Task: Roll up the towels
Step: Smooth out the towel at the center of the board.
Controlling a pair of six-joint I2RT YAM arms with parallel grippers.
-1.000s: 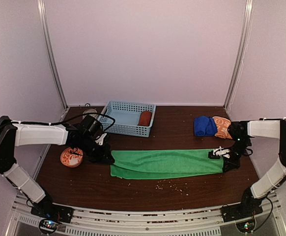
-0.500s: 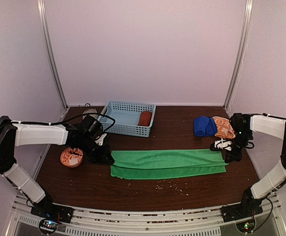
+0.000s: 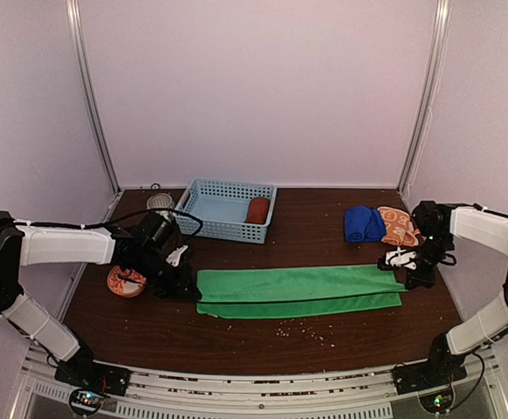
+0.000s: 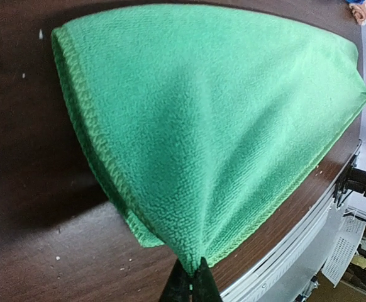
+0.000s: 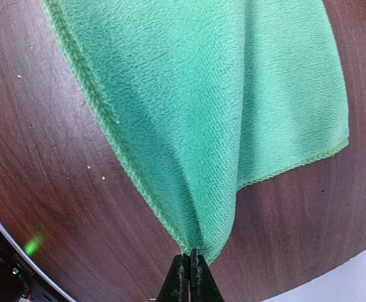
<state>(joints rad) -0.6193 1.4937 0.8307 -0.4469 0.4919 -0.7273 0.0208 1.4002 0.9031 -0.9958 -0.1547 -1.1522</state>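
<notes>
A bright green towel (image 3: 298, 291) lies folded lengthwise in a long strip across the table. My left gripper (image 3: 189, 289) is shut on its left end; the left wrist view shows the black fingertips pinching a corner (image 4: 192, 277) of the green cloth (image 4: 214, 126). My right gripper (image 3: 405, 277) is shut on the right end, with the tips clamped on a corner (image 5: 189, 267) of the green towel (image 5: 214, 113). A blue towel (image 3: 362, 224) and an orange patterned towel (image 3: 397, 225) lie bunched at the back right. In the basket lies a rust-red rolled towel (image 3: 257, 210).
The light blue lattice basket (image 3: 228, 232) stands at the back left of centre. An orange-and-white bowl (image 3: 123, 281) sits just left of my left gripper. Crumbs (image 3: 302, 330) lie near the front edge, in front of the green towel.
The right gripper has shut on the towel's right end and drawn it back and to the right. The towel now shows a lengthwise fold. The left gripper shifted slightly nearer.
</notes>
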